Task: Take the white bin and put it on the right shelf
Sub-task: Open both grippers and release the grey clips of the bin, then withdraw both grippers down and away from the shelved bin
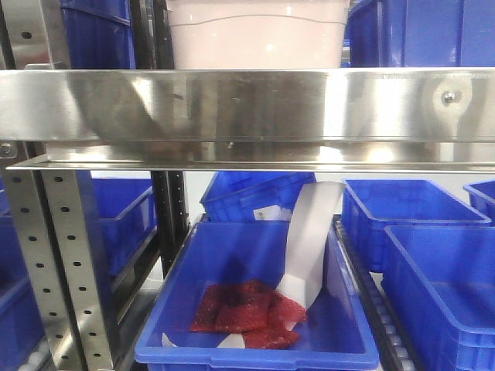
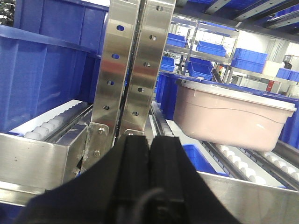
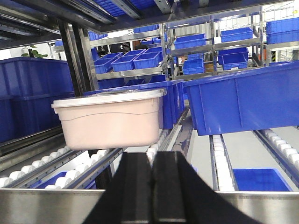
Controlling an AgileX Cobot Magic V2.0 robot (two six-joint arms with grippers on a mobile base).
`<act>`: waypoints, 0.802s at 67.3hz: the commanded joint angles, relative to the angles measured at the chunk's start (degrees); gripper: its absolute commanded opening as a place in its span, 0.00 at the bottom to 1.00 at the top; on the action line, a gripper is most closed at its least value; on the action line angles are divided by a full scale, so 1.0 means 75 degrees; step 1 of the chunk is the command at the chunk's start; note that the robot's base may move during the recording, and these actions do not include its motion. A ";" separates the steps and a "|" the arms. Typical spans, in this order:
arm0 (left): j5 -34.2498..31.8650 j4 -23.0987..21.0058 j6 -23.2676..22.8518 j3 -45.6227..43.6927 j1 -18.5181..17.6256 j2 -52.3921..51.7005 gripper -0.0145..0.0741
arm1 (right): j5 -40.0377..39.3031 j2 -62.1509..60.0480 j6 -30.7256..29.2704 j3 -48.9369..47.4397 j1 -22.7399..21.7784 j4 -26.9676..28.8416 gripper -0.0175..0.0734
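The white bin [image 3: 111, 116] sits up on the right shelf [image 1: 247, 104], resting on the white rollers [image 3: 56, 170] behind the shiny steel front rail. It stands upright and level with its lid on. From the right wrist camera its long side faces the near edge, so its long axis runs left to right along the rail. The curved moulded line shows on that pinkish side. No brand, label or writing can be read on it from here.

The left end effector [image 2: 150, 154] hangs near the rail with its black fingers pressed together, clenched on nothing, well apart from the bin. The right end effector [image 3: 152, 170] is the same: fingers closed against each other, empty, just in front of the rail and below the bin.

To the right of the bin a large blue bin [image 3: 243, 100] sits on the same level. On the level below, another blue bin [image 1: 259, 297] holds red packets [image 1: 247, 313] and a white sheet [image 1: 311, 239]. Grey perforated uprights [image 2: 133, 70] stand at the left.
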 commanded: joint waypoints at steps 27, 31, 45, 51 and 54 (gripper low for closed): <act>-0.0488 -0.0056 0.0007 -0.0213 -0.0066 0.0063 0.03 | -0.0306 0.0072 -0.0064 -0.0187 -0.0039 0.0089 0.22; -0.0488 -0.0056 0.0007 -0.0213 -0.0066 0.0063 0.03 | -0.0306 0.0072 -0.0064 -0.0187 -0.0039 0.0089 0.22; -0.0488 -0.0056 0.0007 -0.0213 -0.0066 0.0063 0.03 | -0.1032 0.0072 -0.0058 0.0127 0.0340 -0.1156 0.22; -0.0488 -0.0056 0.0007 -0.0213 -0.0066 0.0063 0.03 | -0.1515 0.0072 0.0076 0.0447 0.0520 -0.3201 0.22; -0.0488 -0.0056 0.0007 -0.0213 -0.0066 0.0063 0.03 | -0.1579 0.0072 0.0566 0.0616 0.0506 -0.3826 0.22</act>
